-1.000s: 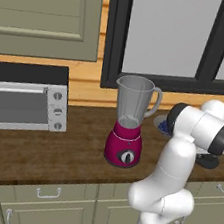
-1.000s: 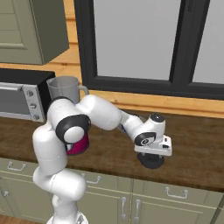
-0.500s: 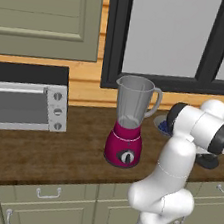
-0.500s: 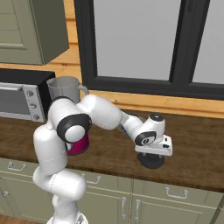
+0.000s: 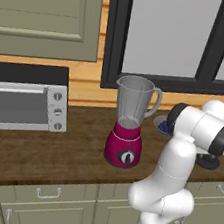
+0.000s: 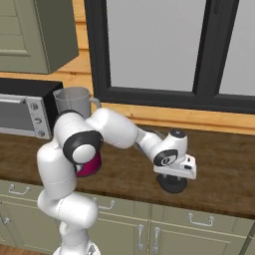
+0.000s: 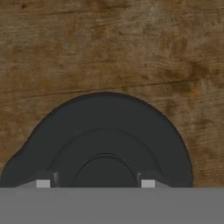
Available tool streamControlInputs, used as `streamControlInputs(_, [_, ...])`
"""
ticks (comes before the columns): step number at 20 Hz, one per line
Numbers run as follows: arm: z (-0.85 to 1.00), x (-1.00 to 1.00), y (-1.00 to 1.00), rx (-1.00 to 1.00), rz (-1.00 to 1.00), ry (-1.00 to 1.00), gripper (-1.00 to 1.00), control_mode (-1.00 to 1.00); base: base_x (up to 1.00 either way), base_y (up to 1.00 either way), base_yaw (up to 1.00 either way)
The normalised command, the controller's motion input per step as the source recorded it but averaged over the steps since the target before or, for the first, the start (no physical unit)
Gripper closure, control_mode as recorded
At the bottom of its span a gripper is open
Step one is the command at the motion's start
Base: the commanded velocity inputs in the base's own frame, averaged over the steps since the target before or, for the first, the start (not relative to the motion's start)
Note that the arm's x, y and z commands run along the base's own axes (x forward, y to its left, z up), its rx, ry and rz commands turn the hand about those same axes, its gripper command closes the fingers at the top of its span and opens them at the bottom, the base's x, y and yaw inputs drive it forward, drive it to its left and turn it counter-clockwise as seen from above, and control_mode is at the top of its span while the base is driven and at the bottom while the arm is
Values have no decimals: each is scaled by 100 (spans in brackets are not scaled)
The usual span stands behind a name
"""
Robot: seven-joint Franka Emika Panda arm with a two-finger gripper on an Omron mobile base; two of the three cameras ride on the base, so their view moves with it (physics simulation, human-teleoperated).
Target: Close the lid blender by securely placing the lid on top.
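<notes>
The lid (image 7: 105,127) is a dark round cap lying flat on the wooden counter (image 7: 109,48), right of the blender. My gripper (image 7: 95,183) points straight down over it, and its fingertips (image 7: 43,183) stand on either side of the lid's raised centre. Whether they press on it is not clear. From the right base view, the gripper (image 6: 173,177) sits right on top of the lid (image 6: 172,188). The blender (image 5: 129,124) has a magenta base and an uncovered clear jar, and it stands left of the arm. Its jar (image 6: 72,99) peeks out behind the arm's shoulder.
A silver toaster oven (image 5: 21,104) stands at the left of the counter (image 5: 36,159). Behind the arm, a shallow bowl of blue berries (image 5: 161,125) sits near the wall. Cabinets hang above, and a dark-framed window (image 6: 159,45) rises behind the counter.
The arm and the lid stay where they were. No move of the fingers shows in the base views.
</notes>
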Motion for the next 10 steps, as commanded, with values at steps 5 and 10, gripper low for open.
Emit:
streamControlInputs(5, [-41, -45, 7, -2, -7, 0, 100, -100, 0, 0, 0])
streamControlInputs(10, [-15, -8, 0, 0, -2, 0, 100, -100, 0, 0, 0])
